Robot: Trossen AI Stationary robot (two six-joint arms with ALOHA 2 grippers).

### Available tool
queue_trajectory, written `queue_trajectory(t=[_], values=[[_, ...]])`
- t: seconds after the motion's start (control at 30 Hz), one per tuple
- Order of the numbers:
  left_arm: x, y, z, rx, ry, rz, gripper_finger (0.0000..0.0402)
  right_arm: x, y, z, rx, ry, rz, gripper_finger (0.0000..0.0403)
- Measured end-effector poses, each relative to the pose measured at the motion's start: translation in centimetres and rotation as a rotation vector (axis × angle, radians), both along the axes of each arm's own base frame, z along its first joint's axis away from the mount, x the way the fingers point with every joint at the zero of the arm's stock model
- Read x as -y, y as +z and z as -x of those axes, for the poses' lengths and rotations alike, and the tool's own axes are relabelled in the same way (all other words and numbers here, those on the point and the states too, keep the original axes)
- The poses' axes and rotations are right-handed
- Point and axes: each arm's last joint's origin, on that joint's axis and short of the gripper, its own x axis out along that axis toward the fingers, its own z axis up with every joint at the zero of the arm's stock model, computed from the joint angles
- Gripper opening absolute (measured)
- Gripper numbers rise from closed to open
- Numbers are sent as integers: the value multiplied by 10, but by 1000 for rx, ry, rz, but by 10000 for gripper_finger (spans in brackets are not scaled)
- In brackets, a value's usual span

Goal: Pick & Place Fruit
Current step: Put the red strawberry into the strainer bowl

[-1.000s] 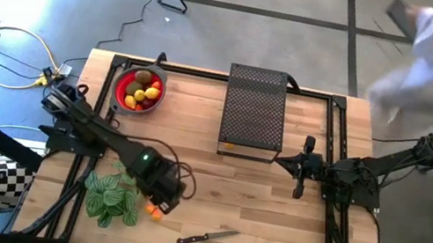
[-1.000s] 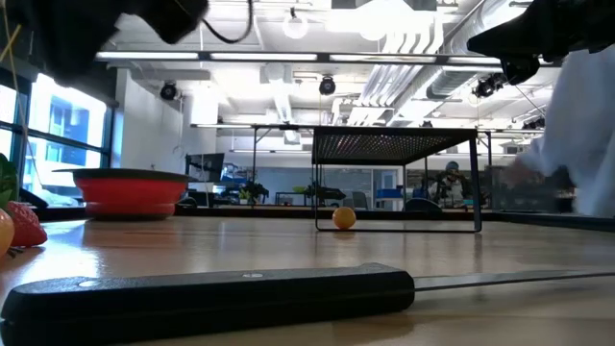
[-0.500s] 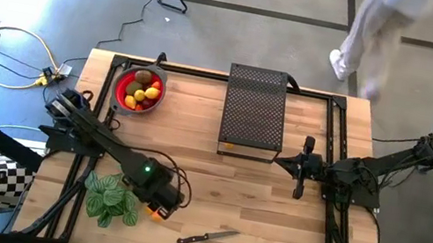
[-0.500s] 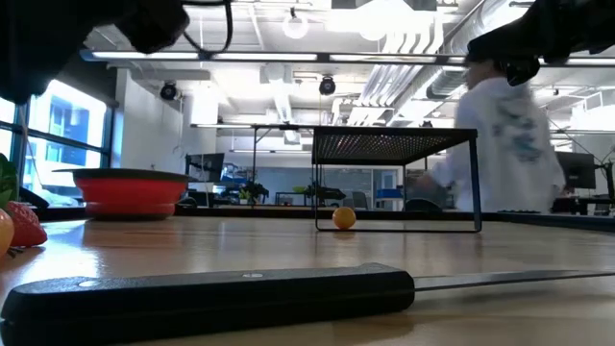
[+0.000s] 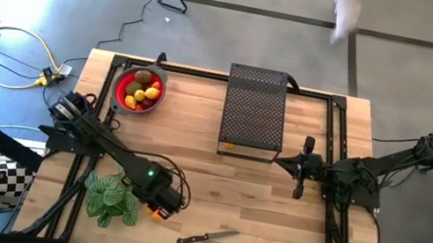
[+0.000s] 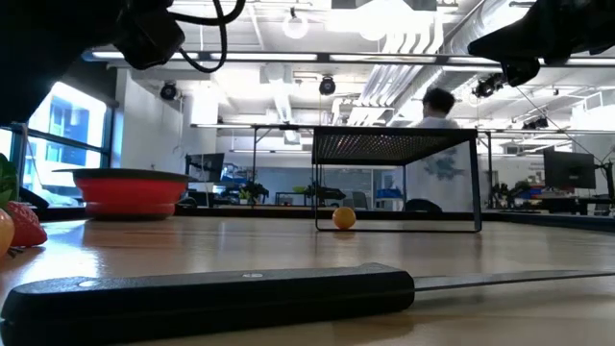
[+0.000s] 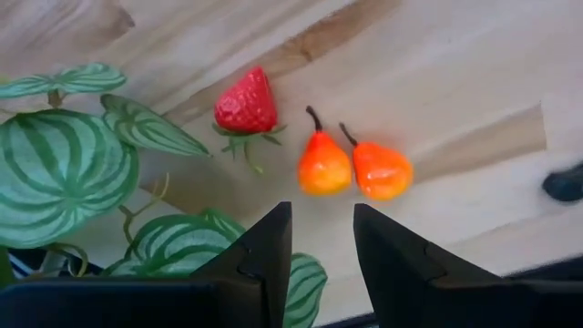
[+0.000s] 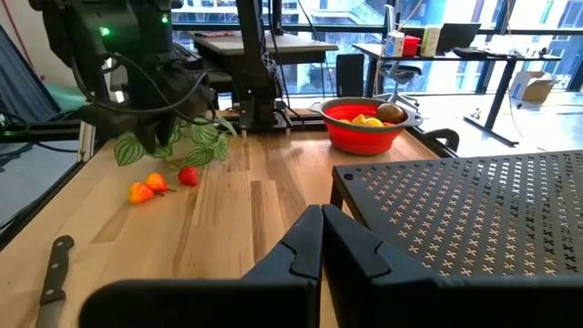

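My left gripper [image 7: 319, 241] hovers part open and empty over two small orange pears [image 7: 325, 168] lying side by side on the wooden table [image 5: 273, 203], next to a strawberry [image 7: 245, 103] and a striped leafy plant [image 7: 64, 164]. They look light, smooth, probably hard plastic; I'd pinch one across its round belly. My right gripper [image 8: 322, 239] waits shut by the black mesh rack [image 5: 253, 110].

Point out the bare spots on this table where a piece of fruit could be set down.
Bare wood between the knife and mesh rack, and between rack and red bowl. Crowded near the leafy plant, pears, strawberry and left gripper.
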Motion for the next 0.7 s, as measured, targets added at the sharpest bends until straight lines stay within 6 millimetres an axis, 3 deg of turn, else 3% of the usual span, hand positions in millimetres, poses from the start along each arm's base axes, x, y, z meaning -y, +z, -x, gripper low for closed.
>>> queue_trajectory(t=[0.27, 0.7], values=[[0, -3, 0, -29, 88, -16, 115, 0, 0, 0, 0, 0, 0, 3], [6, -32, -5, -180, 34, -9, 115, 0, 0, 0, -4, 0, 0, 3]])
